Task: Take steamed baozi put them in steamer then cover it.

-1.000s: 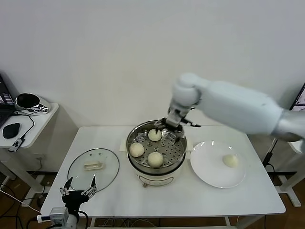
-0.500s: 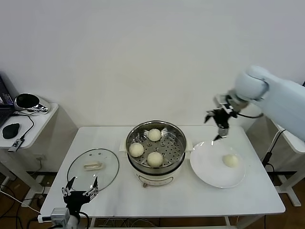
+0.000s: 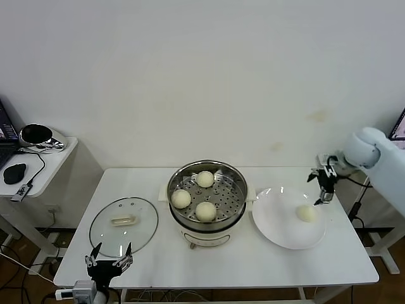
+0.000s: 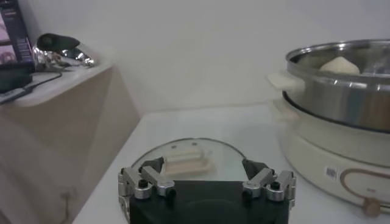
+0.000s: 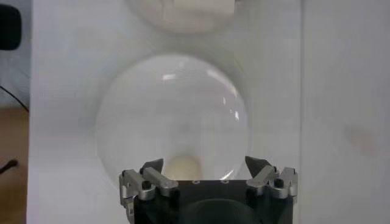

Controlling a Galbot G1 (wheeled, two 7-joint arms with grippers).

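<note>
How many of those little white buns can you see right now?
4. Three baozi sit on the perforated tray inside the steamer: one at the back, one at its left, one at the front. The fourth lies on the white plate.

A white table [image 3: 209, 266] stands against a plain white wall [image 3: 190, 76], with 1 flat white plate [image 3: 278, 231] on its right part. To the left, apart from it, a side desk [image 3: 54, 158] bears a black mouse [image 3: 15, 172], a cable and a shiny dark round object [image 3: 36, 134].
</note>
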